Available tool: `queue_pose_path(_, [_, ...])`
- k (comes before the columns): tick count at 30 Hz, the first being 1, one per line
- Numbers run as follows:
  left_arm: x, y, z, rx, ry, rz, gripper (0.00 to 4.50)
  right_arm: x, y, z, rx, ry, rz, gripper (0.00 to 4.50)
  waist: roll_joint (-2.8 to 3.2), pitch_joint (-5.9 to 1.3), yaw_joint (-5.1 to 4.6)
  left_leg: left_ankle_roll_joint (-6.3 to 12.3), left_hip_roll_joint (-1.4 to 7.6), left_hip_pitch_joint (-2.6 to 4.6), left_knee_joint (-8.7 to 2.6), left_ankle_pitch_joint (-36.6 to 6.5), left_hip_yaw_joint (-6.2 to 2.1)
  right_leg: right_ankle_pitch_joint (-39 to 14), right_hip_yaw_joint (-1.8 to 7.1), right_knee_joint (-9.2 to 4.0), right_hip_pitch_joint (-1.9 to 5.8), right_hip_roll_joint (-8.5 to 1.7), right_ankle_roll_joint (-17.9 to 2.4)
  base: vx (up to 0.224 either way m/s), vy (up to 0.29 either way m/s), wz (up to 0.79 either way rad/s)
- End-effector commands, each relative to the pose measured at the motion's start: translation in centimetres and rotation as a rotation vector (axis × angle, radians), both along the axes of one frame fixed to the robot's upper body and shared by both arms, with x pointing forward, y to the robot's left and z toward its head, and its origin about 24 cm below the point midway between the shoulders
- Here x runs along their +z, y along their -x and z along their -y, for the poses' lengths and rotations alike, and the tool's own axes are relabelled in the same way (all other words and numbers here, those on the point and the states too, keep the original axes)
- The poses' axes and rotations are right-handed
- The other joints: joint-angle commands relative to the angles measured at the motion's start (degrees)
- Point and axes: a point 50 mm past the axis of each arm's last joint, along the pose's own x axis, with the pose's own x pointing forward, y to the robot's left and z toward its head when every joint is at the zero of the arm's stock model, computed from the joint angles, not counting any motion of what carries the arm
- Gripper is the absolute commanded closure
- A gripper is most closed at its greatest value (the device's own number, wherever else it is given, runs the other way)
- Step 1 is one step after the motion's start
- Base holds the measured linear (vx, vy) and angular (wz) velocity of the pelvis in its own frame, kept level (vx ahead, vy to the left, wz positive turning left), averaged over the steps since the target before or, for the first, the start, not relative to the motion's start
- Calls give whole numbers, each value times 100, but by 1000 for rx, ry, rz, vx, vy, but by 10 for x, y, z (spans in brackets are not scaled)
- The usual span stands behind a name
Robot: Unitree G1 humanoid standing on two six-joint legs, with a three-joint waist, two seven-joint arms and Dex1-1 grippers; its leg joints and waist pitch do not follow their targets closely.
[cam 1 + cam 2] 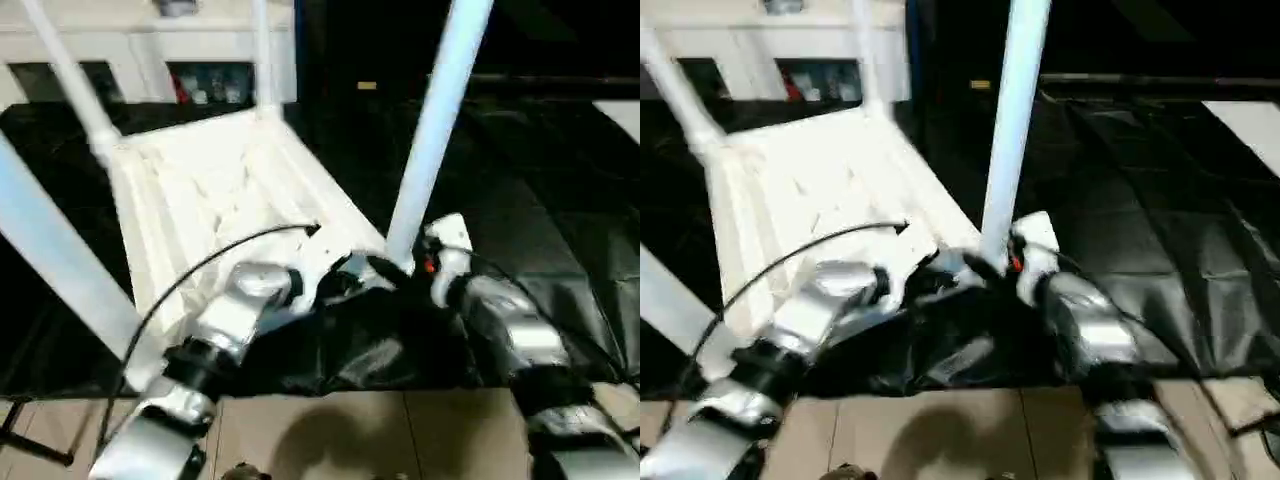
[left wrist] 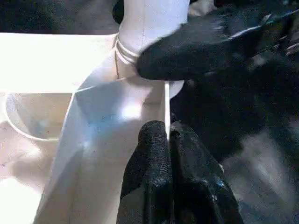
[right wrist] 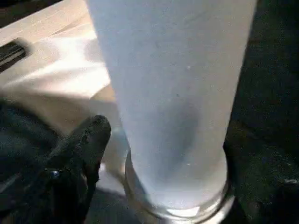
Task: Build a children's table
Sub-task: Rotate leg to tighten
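The white children's table (image 1: 230, 190) lies upside down, legs up; left fingers (image 2: 154, 163) pinch its rim, right fingers are opening.

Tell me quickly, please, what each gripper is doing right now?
Left gripper: shut on the table top's rim.
Right gripper: at the leg, opening.

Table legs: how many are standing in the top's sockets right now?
4. Near-right leg at the right gripper; near-left leg at the picture's left edge; far-left leg; far-right leg. All rise from the upturned tabletop.
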Motion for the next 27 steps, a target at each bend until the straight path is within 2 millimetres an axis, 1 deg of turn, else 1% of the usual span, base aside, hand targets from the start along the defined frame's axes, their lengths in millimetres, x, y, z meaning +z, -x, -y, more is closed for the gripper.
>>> queue_pose_path(1, [11, 5, 17, -105, 88, 33, 450, 4, 5, -17, 142, -2, 16, 48, -75, -383, 8, 354, 147, 64, -358, -1250, -82, -1410, 241, -474, 293, -377, -1180, 0, 0, 0])
queue_pose_path(2, [11, 5, 15, -111, 90, 29, 450, 4, 6, -15, 156, 4, 14, 48, -74, -377, 16, 324, 149, 75, -359, -1307, -81, -1535, 247, -487, 280, -382, -1154, 0, 0, 0])
queue_pose_path(3, [12, 6, 9, -145, 99, 13, 450, 4, 10, -8, 202, 12, 5, 48, -79, -375, 27, 309, 147, 72, -363, -1352, -86, -1655, 244, -498, 283, -389, -1119, 0, 0, 0])
queue_pose_path(5, [13, 8, 5, -191, 105, -2, 450, 5, 14, -3, 250, 12, -1, 48, -87, -381, 40, 311, 149, 68, -363, -1337, -89, -1687, 246, -494, 290, -393, -1085, 0, 0, 0])
queue_pose_path(7, [14, 11, 1, -239, 109, -15, 450, 7, 18, -1, 293, 13, -5, 48, -80, -390, 61, 337, 161, 69, -358, -1253, -85, -1529, 252, -472, 282, -384, -1103, 0, 0, 0])
queue_pose_path(8, [14, 15, -2, -287, 109, -35, 450, 8, 21, 1, 335, 17, -11, 48, -78, -392, 85, 358, 161, 59, -357, -1190, -85, -1404, 249, -452, 289, -380, -1144, 0, 0, 0])
queue_pose_path(9, [15, 17, -4, -315, 108, -47, 450, 8, 23, 1, 360, 20, -16, 48, -76, -404, 107, 382, 173, 66, -351, -1139, -81, -1291, 248, -434, 293, -380, -1175, 0, 0, 0])
queue_pose_path(10, [15, 17, -4, -315, 108, -47, 450, 8, 23, 1, 360, 20, -16, 62, -69, -402, 115, 403, 175, 61, -348, -1095, -76, -1192, 246, -416, 282, -371, -1221, 0, 0, 0])
queue_pose_path(11, [14, 21, -8, -360, 96, -68, 450, 8, 27, 4, 404, 27, -34, 71, -81, -400, 115, 411, 175, 65, -347, -1109, -69, -1196, 245, -422, 273, -370, -1238, 0, 0, 0])
queue_pose_path(12, [14, 21, -9, -368, 94, -72, 450, 8, 28, 5, 414, 29, -38, 80, -68, -399, 144, 413, 181, 70, -347, -1111, -71, -1227, 246, -421, 274, -375, -1248, 0, 0, 0])
queue_pose_path(13, [14, 22, -10, -377, 93, -77, 450, 8, 29, 6, 426, 34, -43, 83, -60, -395, 165, 396, 190, 85, -347, -1154, -67, -1272, 251, -426, 254, -374, -1258, 0, 0, 0])
queue_pose_path(14, [14, 22, -12, -382, 91, -80, 450, 7, 30, 7, 446, 42, -53, 83, -71, -389, 175, 379, 191, 85, -351, -1177, -66, -1320, 252, -432, 252, -375, -1246, 0, 0, 0])
queue_pose_path(15, [14, 22, -13, -384, 89, -83, 450, 7, 32, 8, 463, 53, -59, 93, -71, -384, 207, 334, 196, 95, -357, -1261, -71, -1446, 255, -439, 250, -387, -1223, 0, 0, 0])
queue_pose_path(16, [14, 22, -14, -385, 87, -84, 450, 6, 32, 8, 471, 59, -62, 117, -74, -377, 214, 299, 188, 96, -361, -1317, -69, -1564, 259, -456, 247, -390, -1183, 0, 0, 0])
queue_pose_path(17, [14, 22, -15, -385, 85, -86, 450, 6, 34, 9, 493, 70, -73, 117, -84, -377, 215, 282, 188, 98, -363, -1336, -72, -1610, 259, -459, 248, -394, -1167, 0, 0, 0])
queue_pose_path(18, [14, 22, -15, -386, 84, -87, 450, 5, 35, 10, 504, 76, -78, 117, -82, -380, 219, 263, 187, 93, -366, -1327, -79, -1662, 258, -461, 257, -401, -1132, 0, 0, 0])
queue_pose_path(19, [14, 22, -16, -390, 84, -90, 450, 5, 36, 10, 521, 84, -85, 126, -91, -381, 222, 265, 187, 95, -365, -1314, -76, -1654, 260, -463, 252, -396, -1118, 0, 0, 0])
queue_pose_path(20, [14, 22, -17, -393, 84, -92, 450, 5, 37, 10, 532, 89, -89, 148, -93, -383, 223, 268, 184, 86, -362, -1283, -79, -1624, 258, -454, 262, -395, -1111, 0, 0, 0])
queue_pose_path(23, [14, 24, -18, -406, 81, -105, 450, 5, 40, 12, 563, 100, -114, 162, -98, -393, 238, 308, 183, 74, -354, -1183, -80, -1511, 259, -434, 272, -396, -1110, 0, 0, 0])
queue_pose_path(24, [14, 25, -19, -417, 78, -114, 450, 5, 41, 13, 574, 108, -119, 173, -99, -393, 238, 317, 185, 72, -356, -1173, -80, -1502, 258, -435, 268, -394, -1113, 0, 0, 0])
queue_pose_path(25, [14, 25, -20, -423, 77, -118, 450, 5, 41, 13, 579, 111, -122, 173, -101, -393, 236, 329, 180, 61, -351, -1141, -78, -1478, 254, -434, 271, -396, -1121, 0, 0, 0])
queue_pose_path(27, [14, 26, -20, -424, 75, -122, 450, 5, 41, 13, 584, 110, -122, 189, -103, -390, 230, 317, 179, 63, -352, -1165, -81, -1534, 253, -440, 269, -399, -1116, 0, 0, 0])
